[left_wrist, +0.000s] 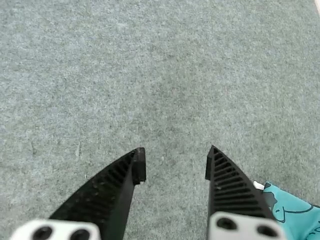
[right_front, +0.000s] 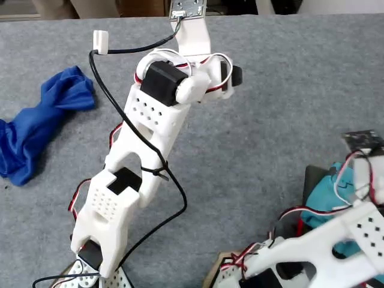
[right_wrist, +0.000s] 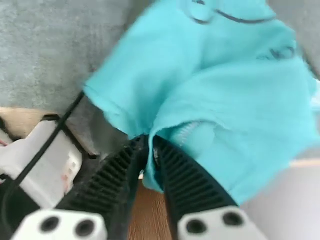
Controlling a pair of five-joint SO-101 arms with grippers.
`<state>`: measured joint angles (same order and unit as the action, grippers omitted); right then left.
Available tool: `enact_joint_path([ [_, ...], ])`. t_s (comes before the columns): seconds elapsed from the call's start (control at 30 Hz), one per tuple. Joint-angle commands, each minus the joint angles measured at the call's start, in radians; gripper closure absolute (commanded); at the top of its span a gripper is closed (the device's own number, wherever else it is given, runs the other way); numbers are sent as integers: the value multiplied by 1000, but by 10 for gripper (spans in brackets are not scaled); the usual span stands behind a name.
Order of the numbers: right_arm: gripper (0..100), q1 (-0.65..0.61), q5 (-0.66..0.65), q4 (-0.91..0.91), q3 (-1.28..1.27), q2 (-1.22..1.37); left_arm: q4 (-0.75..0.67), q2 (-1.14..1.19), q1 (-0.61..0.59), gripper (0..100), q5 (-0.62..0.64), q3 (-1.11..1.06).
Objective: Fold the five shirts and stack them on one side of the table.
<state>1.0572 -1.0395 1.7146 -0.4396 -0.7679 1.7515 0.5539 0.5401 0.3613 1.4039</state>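
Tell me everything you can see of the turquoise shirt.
The turquoise shirt looks like soft, thin knit fabric with thin dark line drawings printed on it. It is bunched and creased, not folded. The right gripper is shut on a fold at its edge, where a paler inner side with stitching shows. In the high view it lies at the near right edge of the grey table, partly covered by the right arm.
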Motion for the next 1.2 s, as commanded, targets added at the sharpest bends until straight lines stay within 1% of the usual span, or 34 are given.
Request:
enact_joint_path([
  [0.0, 993, 120, -49, -57, 108, -18, 9, -58, -17, 797, -6, 6],
  [0.17, 993, 285, -140, -120, 186, -18, 9, -58, -35, 797, -6, 0],
  [0.3, 993, 384, -199, -160, 194, -18, 9, -58, -37, 795, -6, 3],
  [0.43, 993, 453, -230, -216, 186, -16, 9, -58, -37, 794, -6, 2],
  [0.5, 992, 467, -230, -255, 162, -16, 9, -58, -37, 794, -6, 0],
  [0.57, 982, 469, -230, -267, 137, -16, 9, -58, -37, 793, -6, 0],
  [0.6, 960, 469, -230, -267, 131, -16, 9, -58, -37, 793, -6, 0],
  [0.8, 681, 469, -230, -265, 128, -21, 9, -58, -41, 792, -14, 3],
  [0.87, 645, 467, -230, -264, 131, -22, 9, -58, -54, 792, -38, 8],
  [0.93, 664, 461, -229, -213, 166, -22, 9, -58, -71, 792, -57, 8],
  [1.0, 705, 437, -230, -94, 228, -22, 9, -58, -106, 792, -74, 8],
  [1.07, 764, 341, -226, 63, 289, -22, 9, -58, -161, 795, -95, 8],
  [1.1, 797, 286, -201, 77, 292, -27, 9, -58, -195, 796, -107, 9],
  [1.17, 864, 183, -104, 72, 300, -54, 9, -58, -269, 797, -130, 9],
])
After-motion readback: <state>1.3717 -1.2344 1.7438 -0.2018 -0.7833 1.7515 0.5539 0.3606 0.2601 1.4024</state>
